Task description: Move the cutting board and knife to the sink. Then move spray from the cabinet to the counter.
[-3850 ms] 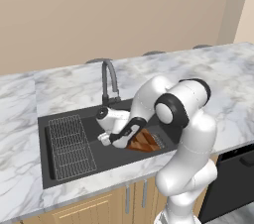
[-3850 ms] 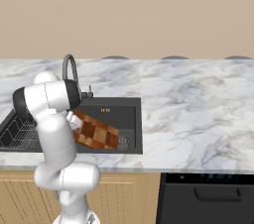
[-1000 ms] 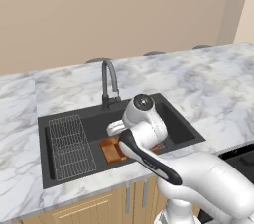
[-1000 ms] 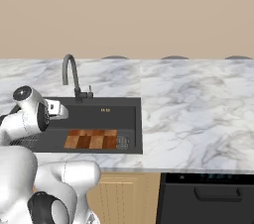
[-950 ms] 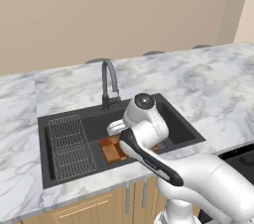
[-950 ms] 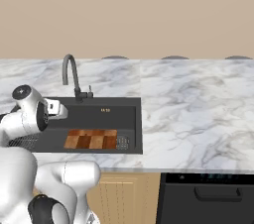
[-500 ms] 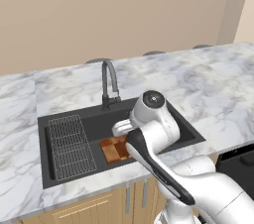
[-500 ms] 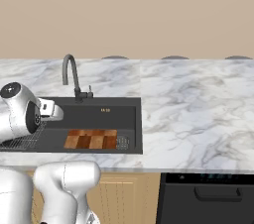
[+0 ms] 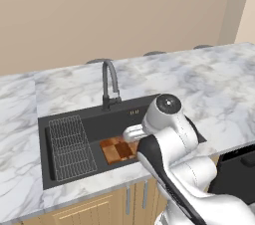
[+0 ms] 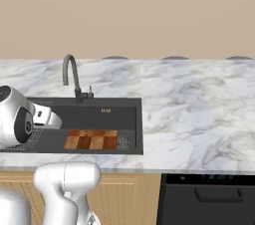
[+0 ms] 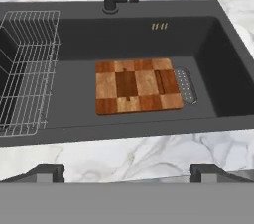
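Hand view: cutting board [image 11: 138,85] flat mid-sink [image 11: 74,39], clear of walls.

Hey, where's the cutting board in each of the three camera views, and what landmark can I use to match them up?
Left base view: the cutting board lies flat in the sink, lower middle, partly behind the arm.
Right base view: lower left of centre, on the basin floor.
Hand view: centre of the picture, flat, beside the wire rack.
Shared landmark: the dark arched faucet behind the basin.
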{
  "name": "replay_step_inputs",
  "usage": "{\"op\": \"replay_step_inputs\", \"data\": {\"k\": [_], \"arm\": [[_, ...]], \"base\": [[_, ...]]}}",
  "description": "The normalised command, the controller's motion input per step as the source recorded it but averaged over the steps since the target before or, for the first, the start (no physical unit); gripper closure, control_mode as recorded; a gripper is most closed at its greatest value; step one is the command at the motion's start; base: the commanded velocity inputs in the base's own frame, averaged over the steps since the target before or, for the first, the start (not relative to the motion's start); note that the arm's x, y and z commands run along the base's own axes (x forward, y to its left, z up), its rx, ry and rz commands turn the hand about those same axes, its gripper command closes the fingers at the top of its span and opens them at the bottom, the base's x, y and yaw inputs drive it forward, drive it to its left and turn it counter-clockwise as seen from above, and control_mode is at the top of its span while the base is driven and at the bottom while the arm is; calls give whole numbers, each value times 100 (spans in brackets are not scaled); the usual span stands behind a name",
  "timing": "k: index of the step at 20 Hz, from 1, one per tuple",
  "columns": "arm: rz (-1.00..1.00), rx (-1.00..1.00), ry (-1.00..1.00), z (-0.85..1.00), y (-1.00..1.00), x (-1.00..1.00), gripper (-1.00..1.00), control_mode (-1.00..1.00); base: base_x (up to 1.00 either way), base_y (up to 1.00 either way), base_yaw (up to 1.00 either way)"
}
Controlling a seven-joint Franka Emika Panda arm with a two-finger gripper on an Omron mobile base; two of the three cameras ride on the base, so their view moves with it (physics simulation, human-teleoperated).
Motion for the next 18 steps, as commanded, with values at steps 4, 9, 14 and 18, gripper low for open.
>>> {"op": "replay_step_inputs", "data": {"k": [4, 9, 14, 18], "arm": [[0, 0, 3, 24, -18, -38, -100, -100], [0, 0, 14, 10, -14, -22, -100, -100], [0, 0, 0, 0, 0, 0, -100, -100], [0, 0, 0, 0, 0, 0, -100, -100]], "base": [[0, 0, 0], [0, 0, 0], [0, 0, 0], [0, 0, 0]]}}
